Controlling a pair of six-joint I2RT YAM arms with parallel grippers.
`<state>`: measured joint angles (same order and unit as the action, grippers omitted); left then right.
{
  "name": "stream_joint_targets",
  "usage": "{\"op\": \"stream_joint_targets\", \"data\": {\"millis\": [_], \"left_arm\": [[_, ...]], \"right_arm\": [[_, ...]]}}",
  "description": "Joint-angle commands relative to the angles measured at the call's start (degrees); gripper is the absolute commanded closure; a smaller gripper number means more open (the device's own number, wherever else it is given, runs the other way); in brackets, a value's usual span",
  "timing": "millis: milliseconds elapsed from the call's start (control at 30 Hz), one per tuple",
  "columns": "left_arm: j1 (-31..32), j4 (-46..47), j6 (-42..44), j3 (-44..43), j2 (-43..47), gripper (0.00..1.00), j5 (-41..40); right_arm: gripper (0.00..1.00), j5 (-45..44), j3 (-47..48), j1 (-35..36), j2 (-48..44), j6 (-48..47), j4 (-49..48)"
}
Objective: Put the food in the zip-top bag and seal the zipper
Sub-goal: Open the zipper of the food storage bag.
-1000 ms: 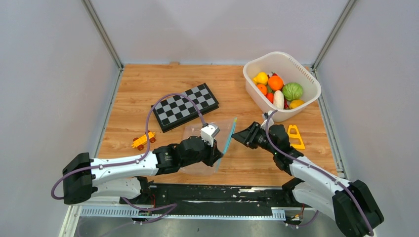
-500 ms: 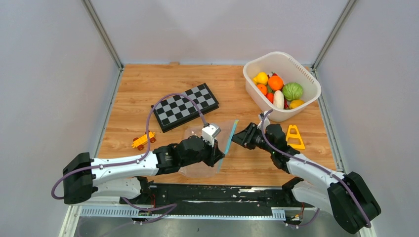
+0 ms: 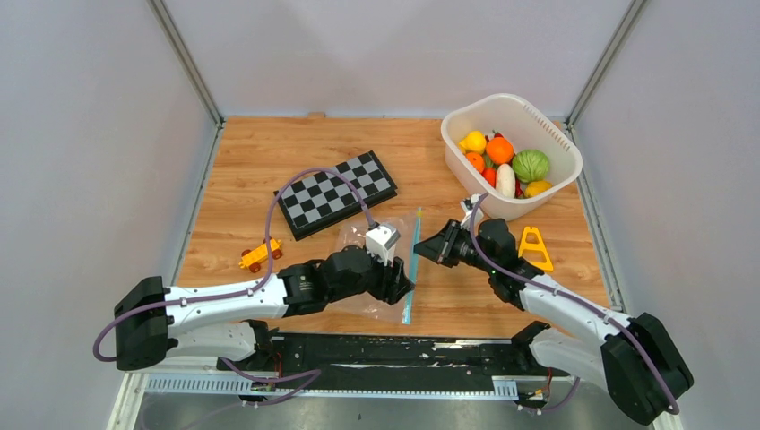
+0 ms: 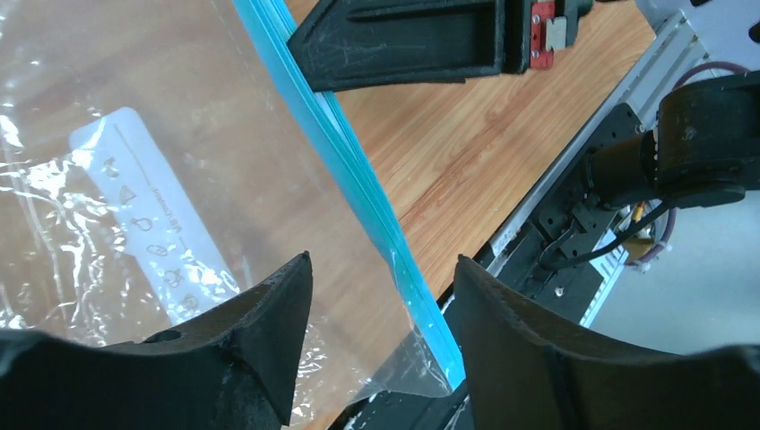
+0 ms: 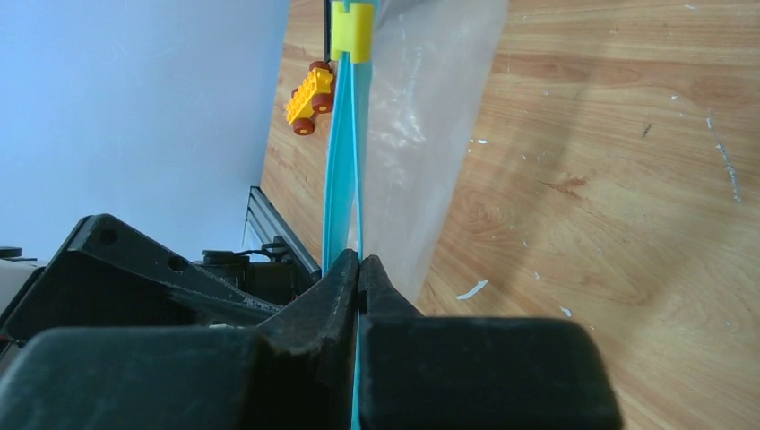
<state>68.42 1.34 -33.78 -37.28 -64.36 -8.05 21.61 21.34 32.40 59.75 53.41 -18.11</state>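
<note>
The clear zip-top bag (image 3: 354, 240) hangs above the wood between my arms, its teal zipper (image 3: 408, 309) along the right edge. My right gripper (image 3: 419, 252) is shut on the zipper (image 5: 343, 179) at mid-length; a yellow slider (image 5: 351, 31) sits at the strip's far end. My left gripper (image 3: 403, 284) stands open over the bag (image 4: 179, 179), its fingers either side of the zipper (image 4: 358, 179) near the bag's corner, holding nothing. The food (image 3: 506, 161), several toy fruits and vegetables, sits in the white basket (image 3: 466, 112) at the back right.
A folded chessboard (image 3: 336, 193) lies behind the bag. A yellow toy car (image 3: 260, 254) stands to the left, and it shows as the toy car (image 5: 309, 94) past the slider. A yellow triangular piece (image 3: 535, 246) lies beside my right arm. The black rail runs along the table's near edge.
My left gripper has opened and let go of the bag. The right gripper has closed on the zipper, and the bag still hangs from it above the table.
</note>
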Motion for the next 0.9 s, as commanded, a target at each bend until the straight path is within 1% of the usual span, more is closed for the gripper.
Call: {"op": "stream_joint_targets", "data": {"millis": [0,100,167,233,467,600,767,867], "left_arm": [[0.0,-2.6,2.3,-6.2,-0.7,0.32,-2.9],[0.0,-7.6,4.4,-10.9,-3.7,0.30,-3.8],[0.0,-11.1,4.6,-13.2,-5.6,0.30,-6.0],[0.0,-12.6,5.0,-14.4,-6.6,0.31,-7.1],[0.0,-17.3,4.2,-15.7,-8.3,0.43,-10.5],[0.0,-17.8,3.6,-15.2,-9.4,0.44,-12.3],[0.0,-15.4,2.9,-13.8,-8.1,0.50,-12.0],[0.0,-15.7,3.0,-14.1,-8.1,0.50,-12.6]], "right_arm": [[1.00,-3.0,4.2,2.4,-1.6,-2.8,3.3],[1.00,-5.3,5.7,3.9,-1.9,-3.7,6.3],[1.00,-6.3,6.3,4.4,-2.4,-4.3,7.5],[1.00,-6.9,6.7,4.9,-2.9,-4.6,8.4],[1.00,-8.2,7.2,5.3,-4.6,-5.5,10.7],[1.00,-7.8,7.3,5.4,-5.2,-5.7,11.0],[1.00,-8.8,7.4,5.3,-5.9,-6.5,12.9],[1.00,-8.3,7.2,5.3,-6.2,-6.5,12.8]]}}
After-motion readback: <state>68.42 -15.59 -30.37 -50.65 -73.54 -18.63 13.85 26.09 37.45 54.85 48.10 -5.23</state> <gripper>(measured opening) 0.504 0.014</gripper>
